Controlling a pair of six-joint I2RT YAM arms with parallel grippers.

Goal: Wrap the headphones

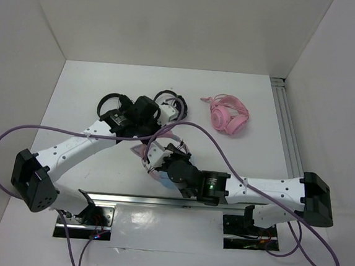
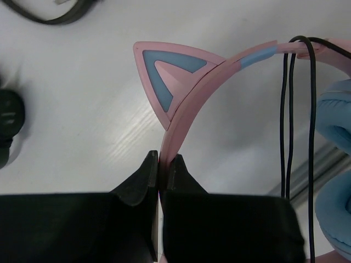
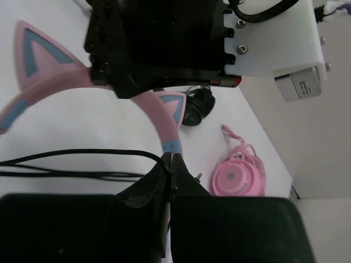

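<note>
Left wrist view looks along the left gripper (image 2: 159, 164), whose jaws are clamped tight on the over-ear headphones (image 2: 189, 101) with light blue ear cups, a thin pink headband and a long thin black cable. The grip sits on the headband, just below a pink cat ear (image 2: 164, 76) with a blue inner triangle. Further along, the cable (image 2: 311, 137) loops over the band and hangs down in several strands beside one blue ear cup (image 2: 335, 118). White bench (image 2: 82, 109) lies behind.

Right wrist view shows the right gripper (image 3: 170, 160) with its jaws closed to a bare slit. The headband curves down to their tips, and two strands of cable run in from the left to the same spot. Whether the band or the cable is pinched, I cannot tell. The left gripper's black body straddles the band higher up, between the two cat ears.

Top external view places the headphones near the middle of the bench, between the two grippers and just beyond the metal rail (image 1: 134, 199) at the near edge. Whether they rest on the bench or hang clear cannot be told. All-pink headphones (image 1: 229, 116) lie well apart at the back right, and black headphones (image 1: 114, 106) lie just behind the left gripper.
</note>
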